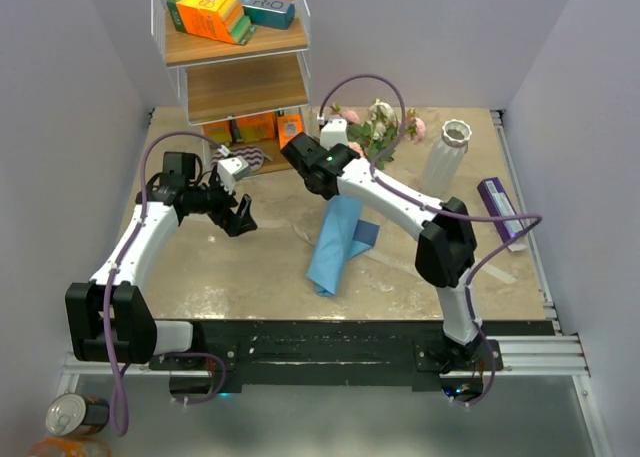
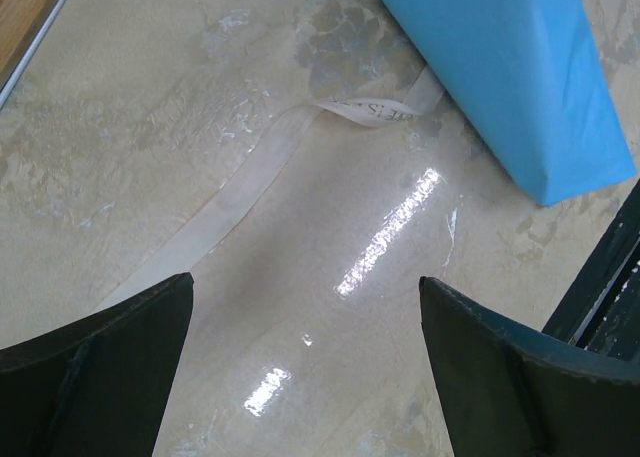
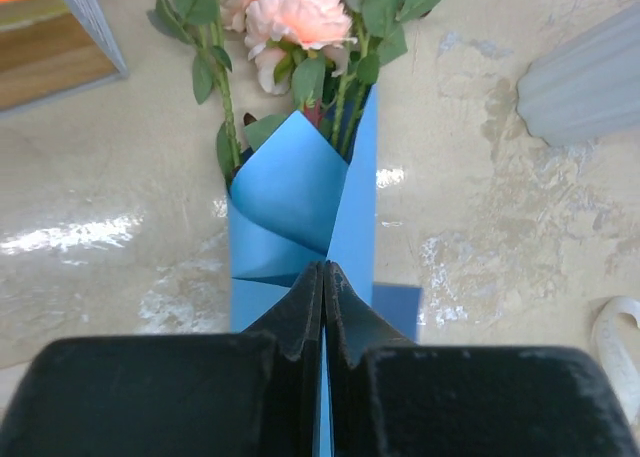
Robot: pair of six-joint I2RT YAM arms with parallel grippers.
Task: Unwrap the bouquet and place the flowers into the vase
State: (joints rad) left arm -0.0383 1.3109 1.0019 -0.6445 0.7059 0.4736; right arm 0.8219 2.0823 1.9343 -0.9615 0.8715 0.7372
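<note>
Blue paper [image 1: 335, 252]: lies along the table [image 1: 200, 277] with the tie off. I think a low, slow pull toward the near edge is best.
Flowers [image 3: 295, 12]: the stems sit in the paper's mouth and the blooms point far. They may drag with it.
Right gripper [image 3: 323, 267]: fingers are pressed together and empty, above the paper.
Shelf [image 1: 235, 77]: far left, apart.
Vase [image 1: 445, 157]: upright near the blooms, easy to knock.
Purple box [image 1: 500, 209]: right side, well apart.
Ribbon [image 2: 250, 172]: loose on the table.
Left gripper [image 2: 305, 282]: fingers are wide apart and empty, above the ribbon.
</note>
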